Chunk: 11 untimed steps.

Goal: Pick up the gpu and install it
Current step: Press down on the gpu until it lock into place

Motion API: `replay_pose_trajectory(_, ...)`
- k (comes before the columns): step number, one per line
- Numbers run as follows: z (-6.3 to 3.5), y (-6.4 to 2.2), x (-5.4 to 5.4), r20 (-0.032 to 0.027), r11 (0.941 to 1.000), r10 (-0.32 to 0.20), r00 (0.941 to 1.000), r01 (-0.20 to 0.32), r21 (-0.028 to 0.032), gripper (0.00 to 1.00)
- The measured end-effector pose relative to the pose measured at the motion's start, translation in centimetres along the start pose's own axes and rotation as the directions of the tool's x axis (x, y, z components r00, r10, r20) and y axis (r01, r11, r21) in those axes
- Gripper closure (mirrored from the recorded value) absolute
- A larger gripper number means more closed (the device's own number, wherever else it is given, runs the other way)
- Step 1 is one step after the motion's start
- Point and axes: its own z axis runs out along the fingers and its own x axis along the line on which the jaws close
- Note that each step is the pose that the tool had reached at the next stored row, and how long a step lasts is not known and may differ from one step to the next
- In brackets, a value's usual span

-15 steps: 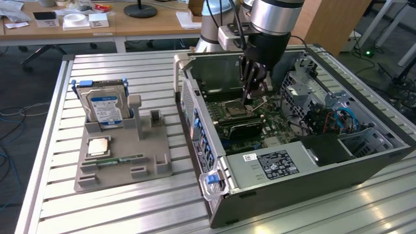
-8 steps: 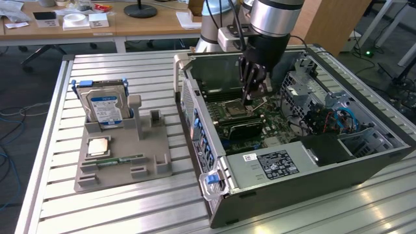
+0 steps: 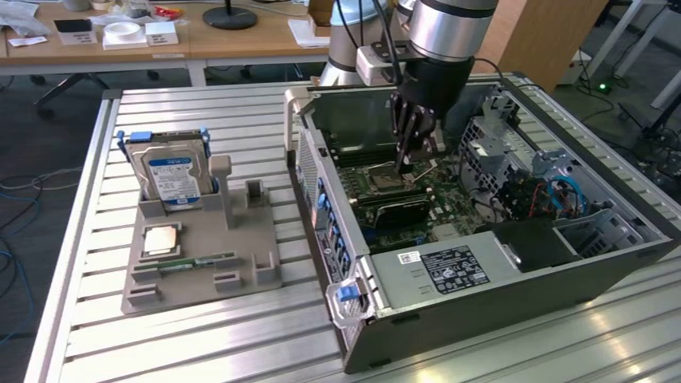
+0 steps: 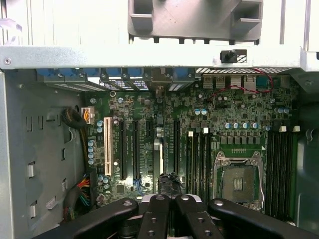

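Observation:
The gpu (image 3: 400, 211) is a dark flat card standing on edge in a motherboard slot inside the open computer case (image 3: 596, 263). In the wrist view the gpu (image 4: 168, 183) appears edge-on between the long black slots, running toward the case's rear brackets. My gripper (image 3: 410, 166) hangs inside the case, a little above the card and close to the empty CPU socket (image 3: 378, 179). Its fingers are shut, tips together (image 4: 169, 200), just over the near end of the card. I cannot tell whether the tips touch it.
A grey parts holder (image 3: 202, 275) stands at the exterior view's left, carrying a silver hard drive (image 3: 171, 179), a CPU (image 3: 162, 239) and a green RAM stick (image 3: 200, 262). In the case, the power supply (image 3: 447, 267), drive cages and cables crowd the motherboard.

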Motion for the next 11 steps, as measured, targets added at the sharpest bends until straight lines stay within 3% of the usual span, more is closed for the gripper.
replay_pose_trajectory(11,0.81,0.00,0.00,-0.0003,1.0000,0.000,1.0000,0.000,-0.0001,0.89)
